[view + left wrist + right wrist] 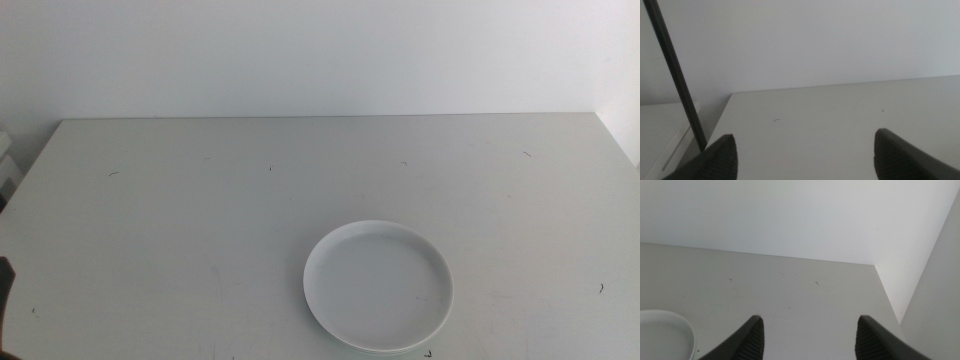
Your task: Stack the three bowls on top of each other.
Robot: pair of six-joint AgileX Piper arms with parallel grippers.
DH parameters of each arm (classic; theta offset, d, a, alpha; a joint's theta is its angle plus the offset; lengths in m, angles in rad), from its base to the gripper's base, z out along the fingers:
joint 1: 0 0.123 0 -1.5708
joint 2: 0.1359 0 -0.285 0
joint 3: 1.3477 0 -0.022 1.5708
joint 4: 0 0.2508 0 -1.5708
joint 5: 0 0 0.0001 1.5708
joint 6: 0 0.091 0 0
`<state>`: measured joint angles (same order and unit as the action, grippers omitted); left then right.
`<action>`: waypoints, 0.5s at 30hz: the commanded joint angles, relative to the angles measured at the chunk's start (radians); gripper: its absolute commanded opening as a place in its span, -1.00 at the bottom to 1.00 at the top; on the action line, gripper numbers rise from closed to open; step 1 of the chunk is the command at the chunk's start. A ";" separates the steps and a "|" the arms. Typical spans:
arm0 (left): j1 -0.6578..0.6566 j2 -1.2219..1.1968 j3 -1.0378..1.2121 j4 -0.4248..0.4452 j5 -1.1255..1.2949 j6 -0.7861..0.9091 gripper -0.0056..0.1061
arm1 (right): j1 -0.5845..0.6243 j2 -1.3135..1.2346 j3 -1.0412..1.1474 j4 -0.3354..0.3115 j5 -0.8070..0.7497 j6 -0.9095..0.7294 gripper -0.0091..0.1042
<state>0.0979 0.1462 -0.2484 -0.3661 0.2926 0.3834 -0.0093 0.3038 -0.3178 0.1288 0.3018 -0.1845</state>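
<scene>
Bowls sat at lower centre of the middle view, only the white top dish distinguishable; whether others lay beneath could not be told. Left gripper had jaws wide and right gripper had jaws part open, both holding nothing. Risk: a miscounted stack if dishes were missing.

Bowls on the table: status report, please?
Both end effectors open, empty, off to the sides. Only a white bowl visible, alone on the table; others unseen. Nothing in the way.
</scene>
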 commanded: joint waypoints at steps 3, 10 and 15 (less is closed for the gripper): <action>0.001 -0.012 -0.026 -0.044 -0.080 0.000 0.98 | -0.005 -0.039 -0.007 -0.016 -0.079 -0.009 -0.02; 0.001 -0.120 0.108 -0.046 -0.159 -0.001 0.98 | -0.005 -0.223 0.151 -0.019 -0.180 -0.009 -0.02; 0.001 -0.173 0.218 -0.046 -0.162 -0.001 0.98 | -0.005 -0.328 0.258 -0.042 -0.190 -0.009 -0.02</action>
<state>0.0979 -0.0107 -0.0226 -0.3921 0.2139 0.3837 -0.0093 -0.0043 -0.0545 0.1020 0.1946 -0.1845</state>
